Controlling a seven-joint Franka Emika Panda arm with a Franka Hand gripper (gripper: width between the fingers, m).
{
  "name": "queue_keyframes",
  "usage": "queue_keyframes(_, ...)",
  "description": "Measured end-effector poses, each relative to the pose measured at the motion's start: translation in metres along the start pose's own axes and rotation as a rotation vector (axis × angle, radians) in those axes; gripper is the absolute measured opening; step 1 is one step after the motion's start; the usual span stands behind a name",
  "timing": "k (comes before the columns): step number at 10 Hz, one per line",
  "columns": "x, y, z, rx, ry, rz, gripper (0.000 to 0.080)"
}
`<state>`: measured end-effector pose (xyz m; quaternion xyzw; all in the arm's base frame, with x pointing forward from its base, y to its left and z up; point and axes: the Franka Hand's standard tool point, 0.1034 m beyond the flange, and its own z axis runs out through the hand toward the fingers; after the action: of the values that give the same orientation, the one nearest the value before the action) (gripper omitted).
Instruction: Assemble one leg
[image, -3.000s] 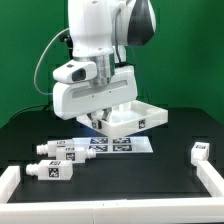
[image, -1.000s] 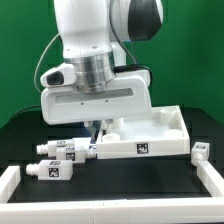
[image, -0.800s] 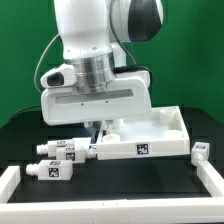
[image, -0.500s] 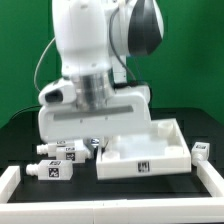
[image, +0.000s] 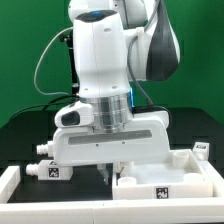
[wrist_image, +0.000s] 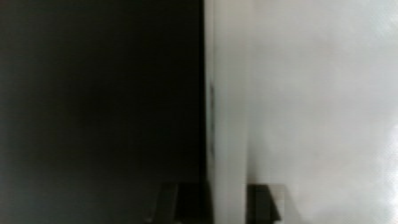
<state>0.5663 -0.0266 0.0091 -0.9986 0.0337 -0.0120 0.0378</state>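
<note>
Leg (image: 47, 171): you find it at the exterior view's left, lying on its side on the black table (image: 20, 135) with its tag toward the camera; nothing holds it, and it lies apart from the gripper
Second leg (image: 42, 151): just behind the first, also at the left; you see only its end, because the robot's broad white hand body covers the rest
White rail (image: 8, 184): at the lower left corner, near the first leg; it runs along the table's edge
Gripper (image: 107, 172): in the middle of the exterior view, pointing straight down under the white hand body; its dark tips come down right at the tray's left wall
Grip: in the wrist view you see the fingers (wrist_image: 180, 202) on either side of an upright white edge, with dark table on one side and pale surface on the other; they are pinched on the tray's wall; that picture is blurred, so you get no finer detail
Tray (image: 190, 186): right of the gripper, at the lower right; a large white square part with raised rims and a small black tag on its front wall
Third leg (image: 201, 149): far right, just behind the tray's far rim; well apart from the two legs at the left
</note>
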Motion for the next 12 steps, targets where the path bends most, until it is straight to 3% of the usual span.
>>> queue_keyframes(3, 0.001, -0.001, 0.0, 0.0, 0.0, 0.001, 0.0055)
queue_keyframes(7, 0.034, -0.006, 0.001, -0.006, 0.053, -0.002, 0.0055)
queue_keyframes(11, 0.032, -0.004, 0.0, -0.064, 0.099, 0.02, 0.0063)
queue_keyframes(12, 0.032, -0.004, 0.001, -0.064, 0.098, 0.019, 0.0063)
